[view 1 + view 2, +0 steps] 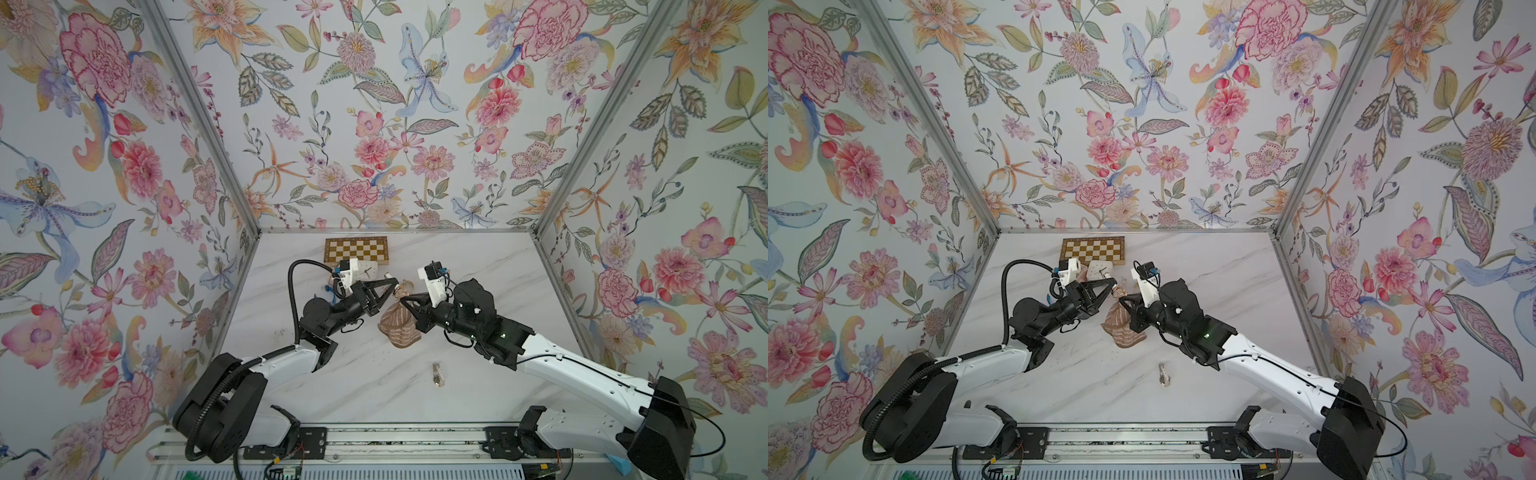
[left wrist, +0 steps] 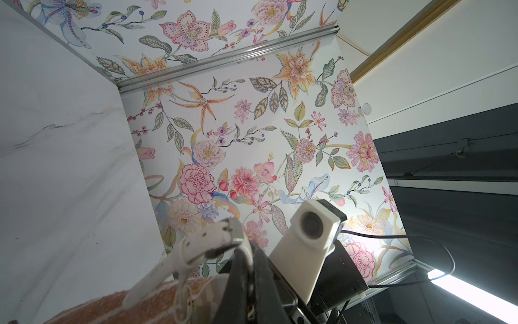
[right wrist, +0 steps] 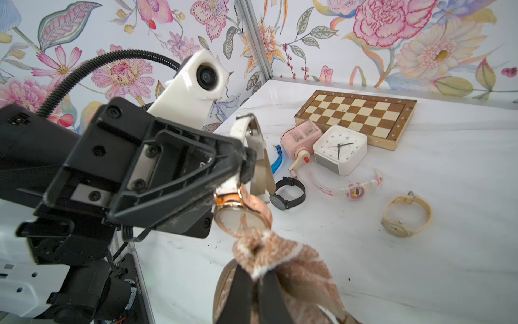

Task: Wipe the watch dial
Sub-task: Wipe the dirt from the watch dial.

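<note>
A rose-gold watch point(image 3: 253, 204) with a white strap point(image 3: 244, 126) hangs above the marble table. My left gripper point(image 3: 246, 165) is shut on the strap just above the case. The pale dial point(image 3: 238, 221) faces my right gripper point(image 3: 256, 269), which is shut on a bunched brown-and-white striped cloth point(image 3: 269, 246). The cloth's tip touches the lower edge of the dial. In both top views the two grippers meet at mid-table, left gripper point(image 1: 392, 286) and right gripper point(image 1: 409, 301), with the cloth point(image 1: 397, 326) draping down below them. In the left wrist view the strap point(image 2: 196, 249) and cloth point(image 2: 140, 305) show beside my left gripper point(image 2: 246, 252).
At the back stands a chessboard point(image 1: 355, 251), with a white alarm clock point(image 3: 339, 148) and a pink device point(image 3: 300, 140) in front of it. Lying nearby are a black watch point(image 3: 288, 193), a pink-and-white watch point(image 3: 354, 191), a cream watch point(image 3: 403, 216) and a blue strap point(image 3: 277, 160). A small object point(image 1: 437, 374) lies nearer the front.
</note>
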Action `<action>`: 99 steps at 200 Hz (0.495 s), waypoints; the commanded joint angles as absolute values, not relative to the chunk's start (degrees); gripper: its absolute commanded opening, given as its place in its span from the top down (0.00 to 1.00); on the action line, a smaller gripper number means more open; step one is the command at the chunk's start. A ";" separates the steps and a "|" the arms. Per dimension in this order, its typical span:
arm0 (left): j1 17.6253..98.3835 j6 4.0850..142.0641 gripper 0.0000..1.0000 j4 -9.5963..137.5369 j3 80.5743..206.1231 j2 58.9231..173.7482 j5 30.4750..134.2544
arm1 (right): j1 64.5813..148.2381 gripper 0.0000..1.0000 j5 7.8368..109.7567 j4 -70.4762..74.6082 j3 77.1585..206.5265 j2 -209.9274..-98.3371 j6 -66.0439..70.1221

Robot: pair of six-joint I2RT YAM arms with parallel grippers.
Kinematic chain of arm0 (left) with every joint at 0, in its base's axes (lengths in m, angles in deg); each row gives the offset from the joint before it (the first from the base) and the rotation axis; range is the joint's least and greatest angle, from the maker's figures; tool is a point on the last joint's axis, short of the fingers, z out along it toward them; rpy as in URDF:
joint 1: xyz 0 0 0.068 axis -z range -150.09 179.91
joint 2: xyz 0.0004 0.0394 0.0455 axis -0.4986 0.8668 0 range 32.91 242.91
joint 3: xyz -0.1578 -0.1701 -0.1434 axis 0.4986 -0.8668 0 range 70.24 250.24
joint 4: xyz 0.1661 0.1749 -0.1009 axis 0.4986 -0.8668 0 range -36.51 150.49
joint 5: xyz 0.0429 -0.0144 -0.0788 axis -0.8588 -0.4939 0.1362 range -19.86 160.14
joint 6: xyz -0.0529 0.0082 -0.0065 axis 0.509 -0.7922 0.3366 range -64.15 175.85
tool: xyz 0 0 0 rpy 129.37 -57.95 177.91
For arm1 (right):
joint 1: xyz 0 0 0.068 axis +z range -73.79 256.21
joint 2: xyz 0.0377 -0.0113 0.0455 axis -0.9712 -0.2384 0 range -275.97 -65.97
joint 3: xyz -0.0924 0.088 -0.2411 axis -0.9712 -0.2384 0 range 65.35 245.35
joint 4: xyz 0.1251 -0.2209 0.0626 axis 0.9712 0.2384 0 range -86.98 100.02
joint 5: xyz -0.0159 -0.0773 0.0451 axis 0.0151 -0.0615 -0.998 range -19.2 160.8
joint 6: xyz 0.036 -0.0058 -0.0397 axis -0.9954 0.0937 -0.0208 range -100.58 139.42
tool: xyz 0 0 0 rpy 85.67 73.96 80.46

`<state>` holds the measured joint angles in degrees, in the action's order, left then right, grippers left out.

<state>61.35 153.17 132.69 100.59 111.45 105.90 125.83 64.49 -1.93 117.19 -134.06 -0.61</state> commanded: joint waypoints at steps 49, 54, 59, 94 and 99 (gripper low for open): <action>61.22 152.75 1.00 137.31 99.05 110.93 107.27 | 126.05 1.00 65.45 -4.56 115.73 -134.64 -1.75; 61.20 152.99 1.00 137.78 98.90 111.08 107.39 | 126.17 1.00 65.46 -4.70 115.45 -134.84 -2.05; 61.11 153.25 1.00 138.26 98.70 111.17 107.55 | 126.30 1.00 65.61 -4.80 115.25 -135.12 -2.18; 60.23 154.82 1.00 141.67 96.75 111.47 107.80 | 126.55 1.00 66.40 -3.00 117.69 -135.93 -1.28; 60.14 154.77 1.00 141.73 96.55 111.40 107.84 | 126.61 1.00 66.63 -2.40 118.44 -136.02 -0.90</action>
